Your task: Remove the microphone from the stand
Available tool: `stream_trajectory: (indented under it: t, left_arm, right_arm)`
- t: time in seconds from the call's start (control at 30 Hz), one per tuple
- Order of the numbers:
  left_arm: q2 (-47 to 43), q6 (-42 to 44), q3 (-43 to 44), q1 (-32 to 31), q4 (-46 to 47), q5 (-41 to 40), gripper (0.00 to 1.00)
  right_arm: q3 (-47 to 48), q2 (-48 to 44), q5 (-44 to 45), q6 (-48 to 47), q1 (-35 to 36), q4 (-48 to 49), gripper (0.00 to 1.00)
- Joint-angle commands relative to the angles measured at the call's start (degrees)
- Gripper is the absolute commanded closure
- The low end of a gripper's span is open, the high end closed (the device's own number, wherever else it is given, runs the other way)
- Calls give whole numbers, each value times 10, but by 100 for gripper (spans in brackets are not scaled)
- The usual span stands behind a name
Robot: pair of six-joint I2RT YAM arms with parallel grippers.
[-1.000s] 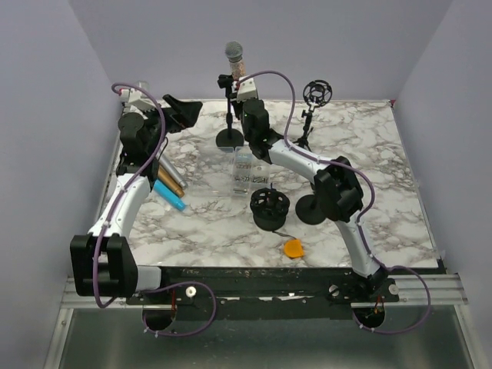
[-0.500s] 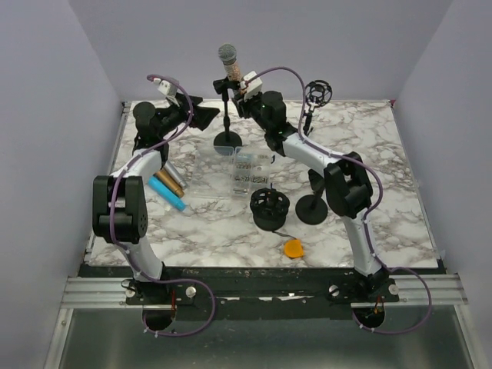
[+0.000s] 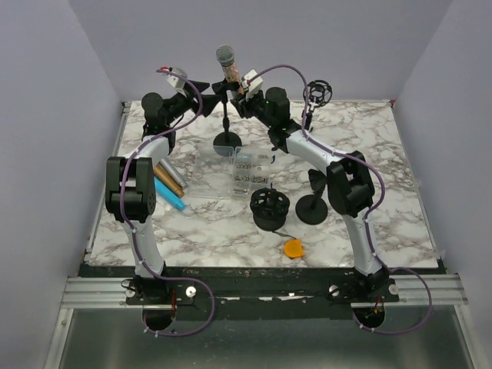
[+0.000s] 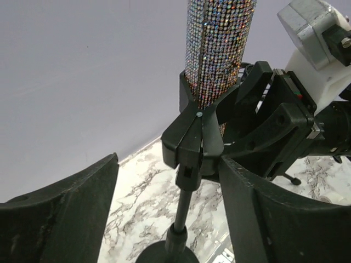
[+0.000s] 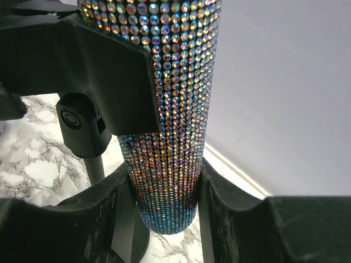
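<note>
The rhinestone-covered microphone [image 3: 227, 68] stands upright in the black clip [image 3: 224, 89] of a stand with a round base [image 3: 228, 140] at the back of the table. My right gripper [image 3: 237, 98] is shut on the microphone's lower end [image 5: 170, 137], its pads [image 5: 123, 205] pressing both sides just below the clip [image 5: 82, 66]. My left gripper [image 3: 207, 87] is open. In the left wrist view its fingers [image 4: 66, 219] stand either side of the stand's pole [image 4: 181, 219] without touching it, below the clip [image 4: 192, 137] and the microphone [image 4: 219, 49].
A second stand with a ring mount [image 3: 316, 94] is to the right. A clear plastic box [image 3: 231, 173], a black round cage [image 3: 270, 207], a black disc base [image 3: 311, 209], an orange piece [image 3: 293, 248] and gold and blue tubes [image 3: 169, 186] lie on the marble table.
My left arm has swung up and right from the table's left side, bringing its gripper to the stand. My right gripper has stayed at the microphone's lower end.
</note>
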Motion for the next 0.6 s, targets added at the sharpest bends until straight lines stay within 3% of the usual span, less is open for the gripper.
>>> stream_trajectory:
  t: [0.0,0.57]
  left_arm:
    - [18,11,2,-9,68,-23,32]
    - [35,-9,24,-25,95,-7,36]
  right_arm:
    - [18,-2,-20,13,1,-10,99]
    - [36,7,-18,17,1,-21,99]
